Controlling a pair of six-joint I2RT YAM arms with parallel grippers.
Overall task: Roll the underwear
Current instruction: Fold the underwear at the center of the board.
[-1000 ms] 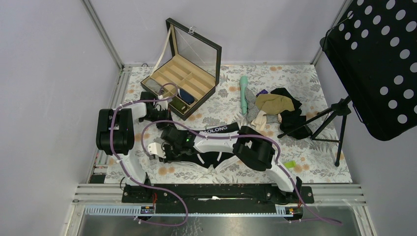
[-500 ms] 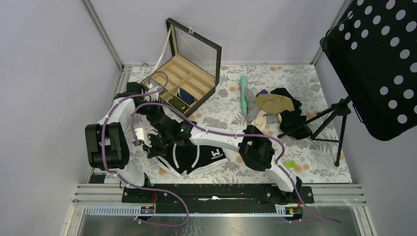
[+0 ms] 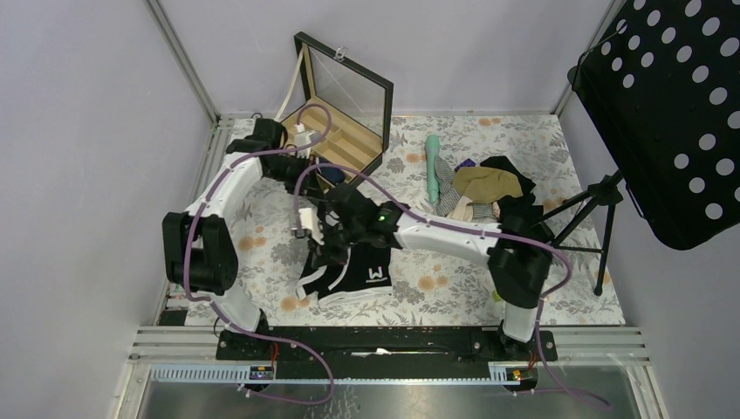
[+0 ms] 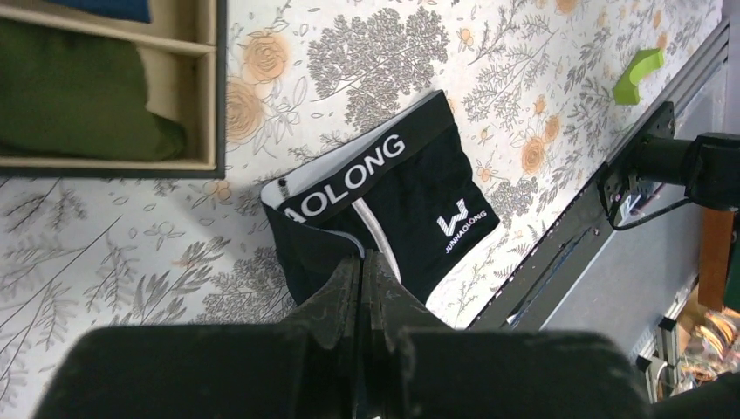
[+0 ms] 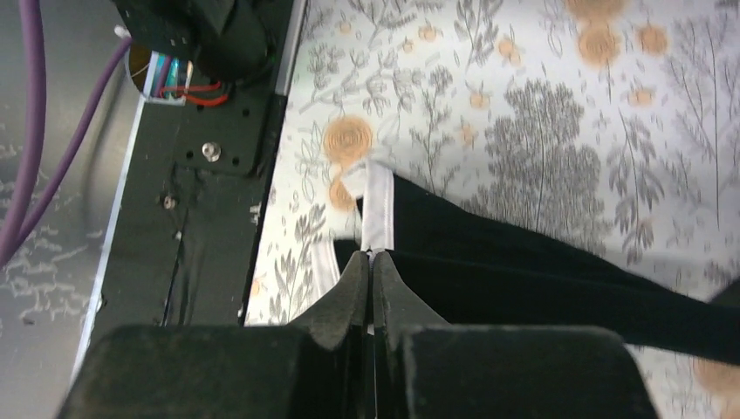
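Observation:
The underwear (image 3: 356, 276) is dark, nearly black cloth with white trim and a white W logo, over the floral mat near the front edge. In the left wrist view the underwear (image 4: 410, 196) runs up to the left fingertips, its lettered waistband up. My right gripper (image 3: 321, 246) is over its left end. In the right wrist view that gripper (image 5: 373, 255) is shut on the white edge strip of the underwear (image 5: 524, 271), and the cloth stretches away to the right. My left gripper (image 3: 297, 170) hangs high by the box, and in its own view the left gripper (image 4: 362, 259) is shut on the underwear's edge.
An open wooden box (image 3: 349, 166) with compartments stands at the back left, holding a green roll (image 4: 78, 109). A pile of clothes (image 3: 489, 190) and a mint green object (image 3: 432, 164) lie at the back right. A black stand's tripod (image 3: 602, 214) is on the right. The black front rail (image 5: 201, 175) is close to the right gripper.
The left arm swung up and back toward the box. The right gripper shut on the underwear's white edge and moved right and back with it, uncovering the garment.

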